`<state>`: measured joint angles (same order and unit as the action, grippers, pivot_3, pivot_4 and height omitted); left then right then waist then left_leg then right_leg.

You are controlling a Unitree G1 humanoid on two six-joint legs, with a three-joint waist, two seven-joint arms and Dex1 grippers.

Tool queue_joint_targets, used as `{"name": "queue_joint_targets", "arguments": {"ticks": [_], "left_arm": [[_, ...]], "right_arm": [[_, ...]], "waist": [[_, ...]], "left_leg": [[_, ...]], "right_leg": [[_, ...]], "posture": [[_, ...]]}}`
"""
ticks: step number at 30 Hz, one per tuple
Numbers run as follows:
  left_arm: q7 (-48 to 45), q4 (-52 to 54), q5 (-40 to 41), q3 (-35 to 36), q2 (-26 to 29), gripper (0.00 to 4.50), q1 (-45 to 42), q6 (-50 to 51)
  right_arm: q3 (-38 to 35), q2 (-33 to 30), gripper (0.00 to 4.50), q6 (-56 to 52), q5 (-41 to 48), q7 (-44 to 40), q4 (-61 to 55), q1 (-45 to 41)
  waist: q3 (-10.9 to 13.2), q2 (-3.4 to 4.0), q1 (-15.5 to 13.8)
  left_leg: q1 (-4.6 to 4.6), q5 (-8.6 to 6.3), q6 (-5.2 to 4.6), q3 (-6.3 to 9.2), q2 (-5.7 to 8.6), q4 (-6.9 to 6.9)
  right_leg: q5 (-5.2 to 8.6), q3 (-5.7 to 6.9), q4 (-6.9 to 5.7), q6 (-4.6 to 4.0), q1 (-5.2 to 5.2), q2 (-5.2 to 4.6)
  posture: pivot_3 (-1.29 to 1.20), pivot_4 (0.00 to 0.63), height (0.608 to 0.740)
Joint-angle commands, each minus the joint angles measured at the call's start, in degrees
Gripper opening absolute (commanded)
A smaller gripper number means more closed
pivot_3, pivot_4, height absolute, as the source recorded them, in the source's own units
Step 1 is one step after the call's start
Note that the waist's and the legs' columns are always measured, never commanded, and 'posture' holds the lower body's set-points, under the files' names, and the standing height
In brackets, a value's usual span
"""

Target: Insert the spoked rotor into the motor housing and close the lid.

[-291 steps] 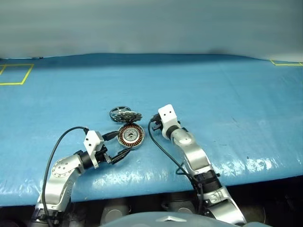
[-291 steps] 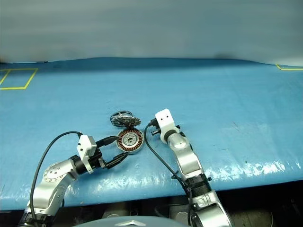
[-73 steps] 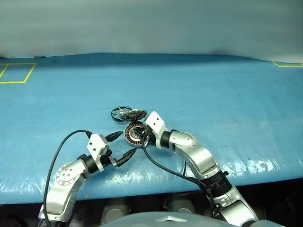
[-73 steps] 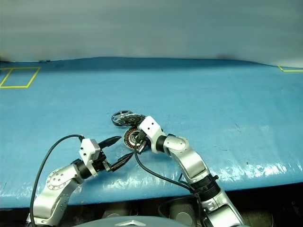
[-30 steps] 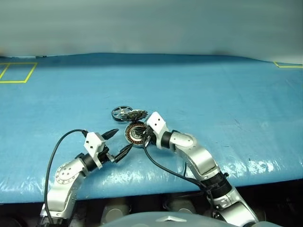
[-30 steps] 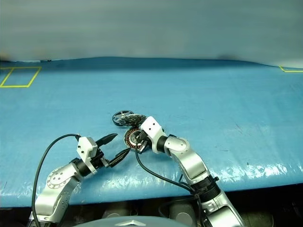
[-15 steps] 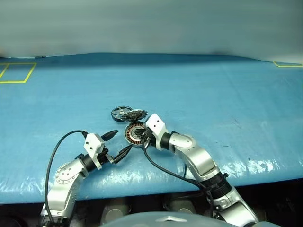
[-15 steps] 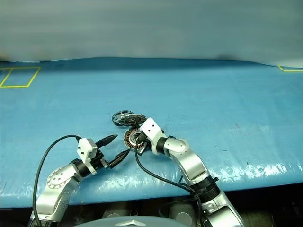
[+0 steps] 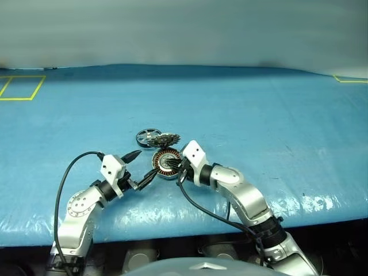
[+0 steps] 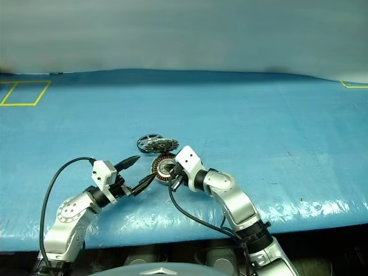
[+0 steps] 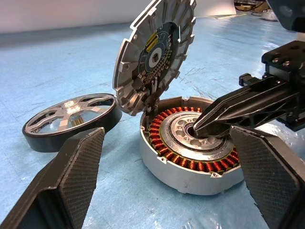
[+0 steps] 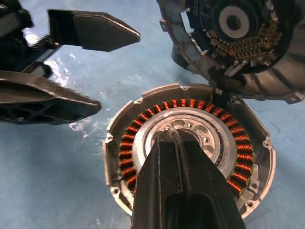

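1. The rotor [image 11: 71, 114] lies flat well back from the bench's [image 9: 276, 103] front edge, behind the housing [image 11: 190, 148].
2. It looks hard, light, smooth; grab its black rim.
3. Left pincer [image 11: 167, 191] wide open; right pincer [image 12: 178, 148] shut, holding nothing, tip in the housing.

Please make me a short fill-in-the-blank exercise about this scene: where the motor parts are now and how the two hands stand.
1. The lid stands ____ on its hinge above the motor housing.
2. The spoked rotor lies on the ____ table cover, beside the housing.
3. The right hand is ____, its tips over the housing's centre.
4. The left hand is ____ and holds nothing.

Missing words: open; blue; shut; open
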<state>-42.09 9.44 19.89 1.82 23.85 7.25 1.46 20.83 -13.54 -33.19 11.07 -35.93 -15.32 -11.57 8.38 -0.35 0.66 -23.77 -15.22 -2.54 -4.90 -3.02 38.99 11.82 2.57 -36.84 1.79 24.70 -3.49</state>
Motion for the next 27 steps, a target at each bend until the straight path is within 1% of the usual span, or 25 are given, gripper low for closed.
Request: {"name": "queue_joint_targets", "arguments": {"ticks": [1, 6, 9, 10, 11, 12, 13, 15, 17, 20, 21, 23, 25, 27], "left_arm": [[-0.45, 1.21, 2.85, 3.63, 2.43, 4.50, -3.09, 2.40], [-2.49, -1.44, 3.26, 5.75, 7.13, 4.50, -9.18, 5.56], [-7.62, -6.29, 1.45, 2.77, 11.11, 4.50, -15.86, 8.26], [-9.22, -8.57, -0.45, 0.94, 12.62, 4.50, -19.03, 8.72], [-10.20, -11.34, -4.22, -1.47, 14.43, 4.50, -22.57, 7.63], [-12.00, -13.46, -4.78, -2.59, 15.28, 4.50, -25.99, 8.11], [-13.25, -14.98, -4.83, -3.15, 15.69, 4.50, -28.16, 8.28], [-15.60, -20.28, -5.74, -4.46, 15.80, 4.50, -35.42, 7.86], [-19.24, -26.16, -8.26, -7.04, 16.84, 4.50, -42.05, 7.96], [-24.90, -33.97, -11.54, -10.59, 17.82, 4.50, -48.96, 6.90], [-26.72, -37.00, -12.95, -11.86, 17.81, 4.50, -51.25, 5.10], [-33.33, -42.12, -15.12, -15.03, 17.77, 4.50, -55.44, 2.46], [-35.82, -47.69, -19.08, -18.31, 16.81, 4.50, -59.45, -2.24], [-37.13, -53.51, -21.46, -20.33, 14.49, 4.50, -63.03, -5.27]], "right_arm": [[-1.71, -2.61, 0.03, -2.17, 2.73, -1.80, -6.33, 0.87], [-4.60, -7.62, 0.03, -2.96, 4.97, -2.66, -11.60, 3.53], [-5.90, -11.36, 0.03, 0.13, 5.76, -5.00, -15.54, 6.73], [-6.11, -12.15, 0.03, 0.47, 5.97, -5.23, -16.38, 7.52], [-6.36, -12.45, 0.03, 0.41, 6.40, -5.05, -16.93, 7.99], [-6.46, -12.43, 0.03, 0.31, 6.51, -4.51, -17.18, 8.24], [-6.48, -12.27, 0.03, 0.18, 6.56, -4.07, -17.26, 8.31], [-6.17, -12.06, 0.03, 0.05, 5.25, -2.29, -16.99, 8.80], [-6.00, -11.50, 0.03, -0.05, 4.49, -0.47, -16.69, 9.48], [-5.42, -11.08, 0.03, 0.26, 4.09, 0.71, -16.77, 10.16], [-5.26, -10.93, 0.03, 0.31, 4.08, 0.98, -16.89, 10.35], [-5.06, -10.78, 0.03, 0.10, 3.69, 1.83, -17.04, 10.78], [-4.98, -10.60, 0.03, 0.04, 3.17, 2.90, -17.10, 11.46], [-4.88, -10.52, 0.03, -0.18, 2.75, 3.91, -17.35, 12.24]], "waist": [[0.00, 0.00, -0.03], [0.00, -0.01, -0.07], [0.02, -0.05, -0.26], [0.04, -0.08, -0.31], [0.07, -0.12, -0.33], [0.10, -0.17, -0.42], [0.13, -0.23, -0.39], [0.19, -0.31, -0.29], [0.25, -0.44, -0.29], [0.27, -0.47, -0.03], [0.27, -0.47, -0.01], [0.28, -0.49, -0.06], [0.29, -0.51, -0.13], [0.31, -0.54, -0.28]], "left_leg": [[0.02, 0.00, 0.00, 0.00, 0.00, 0.01], [0.03, 0.02, 0.02, 0.02, 0.01, 0.03], [0.00, 0.01, 0.02, 0.05, 0.06, 0.02], [0.00, 0.01, 0.02, 0.08, 0.07, 0.02], [0.00, 0.02, 0.02, 0.07, 0.12, 0.01], [0.01, 0.02, 0.03, 0.08, 0.35, 0.02], [0.01, 0.04, 0.05, 0.10, 0.37, 0.04], [0.01, 0.04, 0.06, 0.07, 0.37, 0.05], [-0.02, 0.05, 0.06, 0.08, 0.37, 0.08], [-0.02, 0.05, 0.05, 0.05, 0.40, 0.06], [-0.02, 0.04, 0.04, 0.04, 0.41, 0.06], [-0.03, 0.04, 0.03, 0.02, 0.41, 0.06], [-0.10, 0.03, 0.02, 0.06, 0.44, 0.06], [-0.16, 0.01, 0.00, 0.08, 0.45, 0.07]], "right_leg": [[0.04, 0.01, -0.01, 0.06, -0.01, 0.00], [0.04, 0.04, 0.00, 0.07, -0.03, 0.00], [0.04, 0.04, 0.01, 0.07, -0.04, 0.02], [0.04, 0.06, 0.01, 0.07, -0.06, 0.02], [0.05, 0.05, 0.02, 0.08, -0.06, 0.05], [0.05, 0.05, 0.01, 0.09, -0.07, 0.07], [0.05, 0.06, 0.00, 0.10, -0.08, 0.07], [0.02, 0.01, 0.01, 0.14, -0.08, 0.08], [0.01, 0.01, 0.00, 0.16, -0.07, 0.10], [0.00, -0.05, 0.00, 0.18, -0.06, 0.12], [0.01, -0.06, 0.00, 0.23, -0.06, 0.13], [-0.02, -0.10, 0.00, 0.46, -0.05, 0.14], [0.04, -0.09, 0.01, 0.53, -0.04, 0.15], [0.05, -0.10, 0.02, 0.53, -0.01, 0.15]], "posture": [[0.00, 0.150, 0.740], [0.00, 0.150, 0.740], [0.00, 0.150, 0.740], [0.00, 0.150, 0.740], [0.00, 0.150, 0.740], [0.00, 0.150, 0.740], [0.00, 0.150, 0.740], [0.00, 0.150, 0.740], [0.00, 0.150, 0.740], [0.00, 0.150, 0.740], [0.00, 0.150, 0.740], [0.00, 0.150, 0.740], [0.00, 0.150, 0.740], [0.00, 0.150, 0.740]]}}
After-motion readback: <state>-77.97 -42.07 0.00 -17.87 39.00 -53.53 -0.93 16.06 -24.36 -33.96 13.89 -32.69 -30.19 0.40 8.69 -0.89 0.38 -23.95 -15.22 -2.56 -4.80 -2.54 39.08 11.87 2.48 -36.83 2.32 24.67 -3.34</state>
